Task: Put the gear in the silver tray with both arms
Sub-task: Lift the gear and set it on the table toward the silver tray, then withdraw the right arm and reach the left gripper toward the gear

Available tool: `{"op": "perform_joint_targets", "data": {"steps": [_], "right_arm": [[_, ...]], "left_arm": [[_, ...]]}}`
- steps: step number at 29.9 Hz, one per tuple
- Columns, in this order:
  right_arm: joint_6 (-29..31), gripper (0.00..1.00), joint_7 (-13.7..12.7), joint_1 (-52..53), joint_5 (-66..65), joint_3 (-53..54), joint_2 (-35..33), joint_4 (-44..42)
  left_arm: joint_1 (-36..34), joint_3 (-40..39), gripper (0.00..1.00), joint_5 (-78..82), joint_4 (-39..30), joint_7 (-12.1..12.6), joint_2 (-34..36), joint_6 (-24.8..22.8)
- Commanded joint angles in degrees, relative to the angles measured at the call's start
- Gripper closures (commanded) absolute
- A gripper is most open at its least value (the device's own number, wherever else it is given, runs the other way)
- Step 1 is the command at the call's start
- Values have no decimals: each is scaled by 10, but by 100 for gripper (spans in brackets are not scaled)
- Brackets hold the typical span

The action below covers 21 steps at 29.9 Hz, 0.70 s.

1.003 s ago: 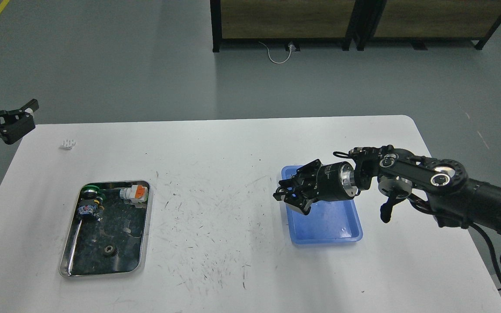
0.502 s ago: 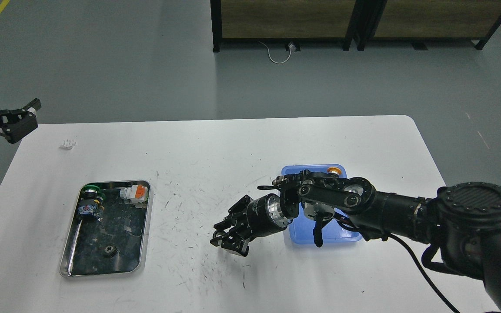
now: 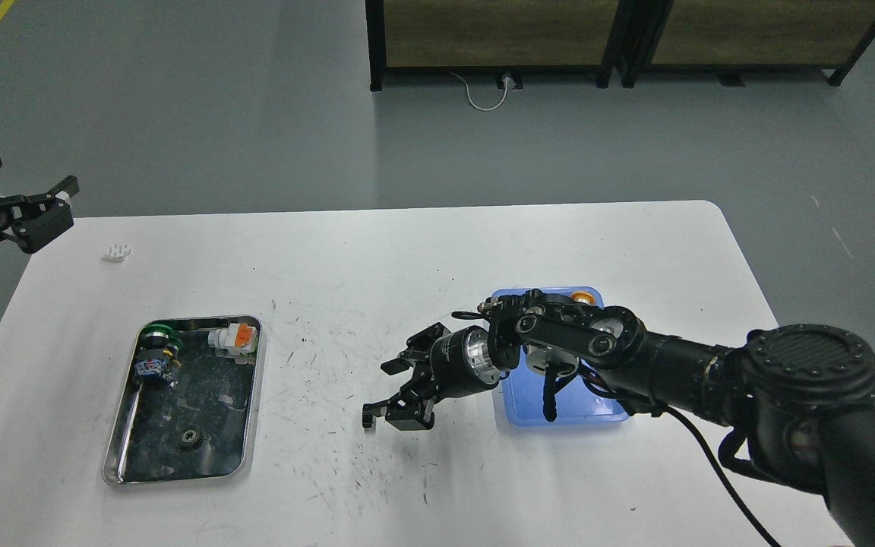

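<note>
The silver tray [image 3: 250, 395] lies at the front left of the white table. A small dark gear [image 3: 192, 437] sits in its near part, and several other small parts lie at its far end. My right gripper [image 3: 379, 392] hangs low over the bare table between the silver tray and the blue tray [image 3: 568, 406]. It is open, and I see nothing between its fingers. My left gripper [image 3: 26, 178] is open and empty at the table's far left edge, well away from the silver tray.
An orange-topped part [image 3: 580, 295] shows at the blue tray's far edge, behind my right arm. A small white piece [image 3: 118, 251] lies near the far left corner. The tabletop [image 3: 346, 266] is scuffed. Dark cabinets [image 3: 498, 38] stand on the floor beyond.
My right gripper swung from over the blue tray left to the table's middle, then opened its fingers. My left gripper drifted slightly right.
</note>
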Motion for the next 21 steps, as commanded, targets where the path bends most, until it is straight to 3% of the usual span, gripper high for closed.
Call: {"op": "perform_joint_targets", "data": {"steps": [1, 6, 17, 21], "right_arm": [[0, 14, -1, 7, 0, 17, 0, -12], [0, 8, -5, 34, 4, 58, 0, -19], [0, 8, -5, 75, 33, 146, -150, -6], [0, 8, -4, 77, 34, 161, -184, -4]], "left_arm": [[0, 1, 2, 0, -2, -5, 2, -2], [-9, 0, 2, 0, -8, -5, 2, -7], [-10, 1, 3, 37, -55, -5, 0, -8], [0, 35, 3, 87, -114, -10, 7, -23]]}}
